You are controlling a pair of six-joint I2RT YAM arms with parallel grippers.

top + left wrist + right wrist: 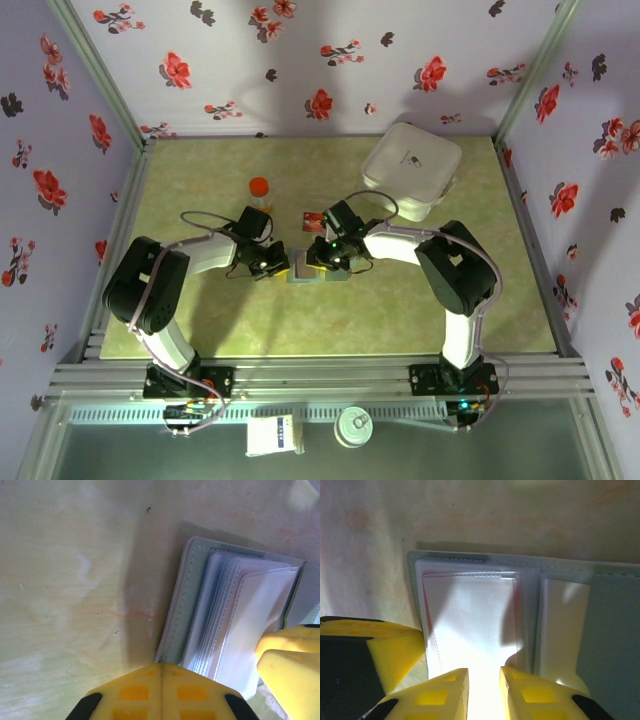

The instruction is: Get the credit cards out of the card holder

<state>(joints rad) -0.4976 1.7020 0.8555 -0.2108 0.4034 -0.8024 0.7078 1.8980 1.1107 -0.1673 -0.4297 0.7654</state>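
Observation:
The card holder (304,276) lies open on the green table between both arms. It is grey-blue with clear sleeves (235,615) fanned up. My left gripper (162,666) is shut, nothing between its fingers, its tip at the holder's near left edge (177,630). My right gripper (484,672) hovers over a clear sleeve (470,615), jaws a narrow gap apart with only glare between them. A thin red streak (517,597) shows at that sleeve's right side. One red credit card (312,219) lies on the table just behind the holder.
A white rounded case (410,168) stands at the back right. An orange-capped small bottle (259,190) stands behind my left arm. Each wrist view shows the other gripper's yellow finger (287,657) (395,647) beside or over the holder.

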